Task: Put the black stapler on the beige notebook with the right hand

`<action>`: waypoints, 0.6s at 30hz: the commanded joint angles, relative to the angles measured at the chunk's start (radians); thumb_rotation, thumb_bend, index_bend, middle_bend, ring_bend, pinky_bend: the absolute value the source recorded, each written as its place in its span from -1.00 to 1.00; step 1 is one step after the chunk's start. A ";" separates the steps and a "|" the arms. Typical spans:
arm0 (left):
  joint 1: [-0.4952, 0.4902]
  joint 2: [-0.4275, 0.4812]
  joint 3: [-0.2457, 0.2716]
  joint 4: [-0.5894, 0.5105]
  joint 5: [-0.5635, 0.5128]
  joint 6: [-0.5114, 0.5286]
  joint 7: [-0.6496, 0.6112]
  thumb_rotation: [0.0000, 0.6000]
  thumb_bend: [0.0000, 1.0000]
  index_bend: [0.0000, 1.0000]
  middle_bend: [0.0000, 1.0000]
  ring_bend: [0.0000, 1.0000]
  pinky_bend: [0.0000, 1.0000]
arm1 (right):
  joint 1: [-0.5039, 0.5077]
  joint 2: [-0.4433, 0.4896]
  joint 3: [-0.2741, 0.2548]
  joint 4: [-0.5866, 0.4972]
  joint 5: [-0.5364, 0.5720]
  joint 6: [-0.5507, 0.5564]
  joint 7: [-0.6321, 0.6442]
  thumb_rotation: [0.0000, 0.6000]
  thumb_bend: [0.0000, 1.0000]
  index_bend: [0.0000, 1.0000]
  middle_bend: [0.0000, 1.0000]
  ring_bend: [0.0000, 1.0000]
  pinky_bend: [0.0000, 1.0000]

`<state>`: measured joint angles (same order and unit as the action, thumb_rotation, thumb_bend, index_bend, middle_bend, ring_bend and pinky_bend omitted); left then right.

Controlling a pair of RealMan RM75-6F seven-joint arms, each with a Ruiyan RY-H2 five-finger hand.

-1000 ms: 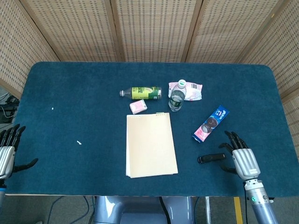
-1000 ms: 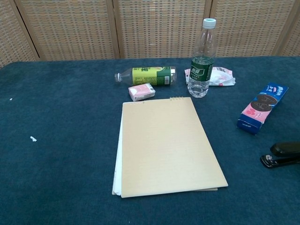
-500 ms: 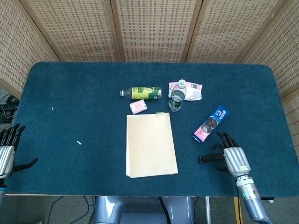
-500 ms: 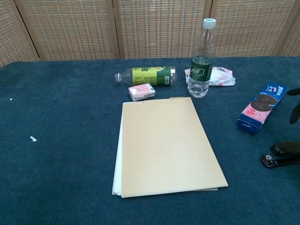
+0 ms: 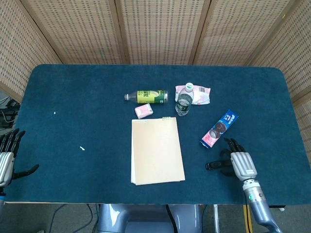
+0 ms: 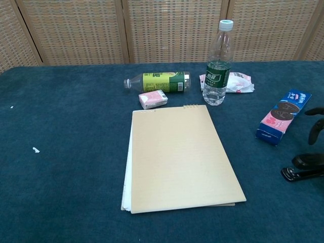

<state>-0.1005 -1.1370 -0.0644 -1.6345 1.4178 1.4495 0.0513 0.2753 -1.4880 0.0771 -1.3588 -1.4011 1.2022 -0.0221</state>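
Leftward and slightly up the table my right hand (image 5: 241,165) has slid over the last second, so that it now hangs over the rear end of the black stapler (image 5: 214,165). My fingers (image 6: 315,124) are spread and curled downward, holding nothing yet (whether any tip touches the stapler I cannot tell). The stapler lies flat on the blue cloth near the table's front right, its nose pointing towards the beige notebook (image 5: 156,150), which lies well apart to its left.

I judge this to be the reach, just before the grasp: next I need to lower the hand and close around the stapler's body, then lift and carry it left onto the cover.

The stapler is hard, dark and narrow, probably slippery plastic over metal. The notebook is a flat matte rectangle with a small spiral at its far edge, an easy landing surface. The table (image 5: 73,97) wears a napped felt-like cloth. My left hand (image 5: 6,162) idles open at the table's left edge.
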 commanded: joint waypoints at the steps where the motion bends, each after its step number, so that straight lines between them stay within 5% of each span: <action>1: 0.000 0.000 0.000 0.001 -0.001 0.000 0.000 1.00 -0.65 -1.00 -1.00 -1.00 -1.00 | 0.006 -0.008 0.002 0.011 0.007 -0.010 0.003 1.00 -0.46 -0.04 -0.66 -0.94 -0.52; 9: 0.001 -0.002 -0.002 0.003 -0.001 0.003 -0.005 1.00 -0.65 -1.00 -1.00 -1.00 -1.00 | 0.009 -0.045 -0.001 0.062 0.013 -0.014 0.012 1.00 -0.31 0.10 -0.53 -0.82 -0.43; 15: 0.002 -0.004 -0.004 0.007 0.001 0.008 -0.012 1.00 -0.65 -1.00 -1.00 -1.00 -1.00 | 0.001 -0.091 0.004 0.119 -0.022 0.049 0.043 1.00 -0.05 0.51 0.07 -0.08 0.12; 18: 0.004 -0.004 -0.007 0.009 0.002 0.014 -0.020 1.00 -0.65 -1.00 -1.00 -1.00 -1.00 | -0.001 -0.106 0.005 0.136 -0.062 0.102 0.069 1.00 -0.03 0.56 0.18 0.10 0.34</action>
<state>-0.0972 -1.1413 -0.0707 -1.6263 1.4198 1.4630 0.0317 0.2770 -1.5818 0.0804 -1.2358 -1.4408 1.2776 0.0280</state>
